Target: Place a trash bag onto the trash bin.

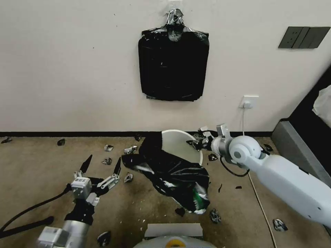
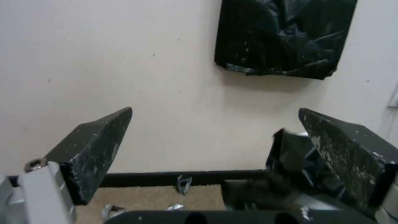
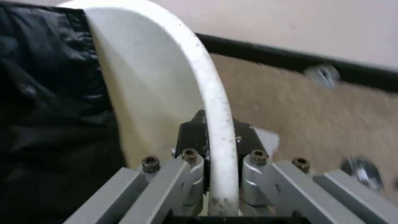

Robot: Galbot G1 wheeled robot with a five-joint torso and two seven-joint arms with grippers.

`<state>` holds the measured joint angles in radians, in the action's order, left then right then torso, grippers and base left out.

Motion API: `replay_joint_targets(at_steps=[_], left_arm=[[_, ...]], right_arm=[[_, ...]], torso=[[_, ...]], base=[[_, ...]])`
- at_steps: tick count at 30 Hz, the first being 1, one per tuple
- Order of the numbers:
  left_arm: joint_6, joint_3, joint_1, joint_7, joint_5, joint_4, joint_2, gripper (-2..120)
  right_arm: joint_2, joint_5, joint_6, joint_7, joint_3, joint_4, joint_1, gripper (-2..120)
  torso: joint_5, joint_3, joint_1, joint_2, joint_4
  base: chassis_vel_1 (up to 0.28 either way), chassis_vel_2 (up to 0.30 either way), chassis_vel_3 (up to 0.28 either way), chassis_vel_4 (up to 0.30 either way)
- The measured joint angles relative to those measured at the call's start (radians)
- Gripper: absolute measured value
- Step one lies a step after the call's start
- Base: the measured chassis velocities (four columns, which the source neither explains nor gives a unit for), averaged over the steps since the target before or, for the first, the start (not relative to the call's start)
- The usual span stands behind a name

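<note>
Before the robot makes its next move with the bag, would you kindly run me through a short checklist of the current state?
1. Right pincer clamped on the trash bin rim: ok, fingers either side of the rim.
2. Left pincer free and open: ok, holding nothing, beside the bin.
3. Trash bag around the whole rim: not ok, draped over the near side only.
4. Bin mouth uncovered on the far side: ok, white interior visible.
5. Floor free of scraps: not ok.

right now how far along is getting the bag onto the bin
Partly done: the trash bag drapes over the near, left side of the trash bin. In hand: the right gripper clamps the bin's rim. Left: covering the bare far rim; the left gripper hangs open beside the bag.
</note>
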<state>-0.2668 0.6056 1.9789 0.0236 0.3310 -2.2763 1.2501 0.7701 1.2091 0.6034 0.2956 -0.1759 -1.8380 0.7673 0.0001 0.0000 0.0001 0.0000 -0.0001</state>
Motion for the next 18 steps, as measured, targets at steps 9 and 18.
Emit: replay_joint_targets(at_steps=[9, 18], left_arm=[[0.010, -0.020, -0.012, 0.011, -0.004, -0.015, 0.025, 100], [0.010, -0.039, -0.025, 0.012, -0.009, -0.016, 0.038, 100]], right_arm=[[0.122, 0.058, -0.023, 0.370, 0.270, -0.183, 0.287, 6], [0.295, -0.004, -0.110, 0.467, 0.383, -0.246, 0.486, 6]], torso=[[0.0002, 0.000, 0.000, 0.000, 0.0000], [-0.0003, 0.000, 0.000, 0.000, 0.0001]], base=[[0.000, 0.000, 0.000, 0.000], [0.000, 0.000, 0.000, 0.000]])
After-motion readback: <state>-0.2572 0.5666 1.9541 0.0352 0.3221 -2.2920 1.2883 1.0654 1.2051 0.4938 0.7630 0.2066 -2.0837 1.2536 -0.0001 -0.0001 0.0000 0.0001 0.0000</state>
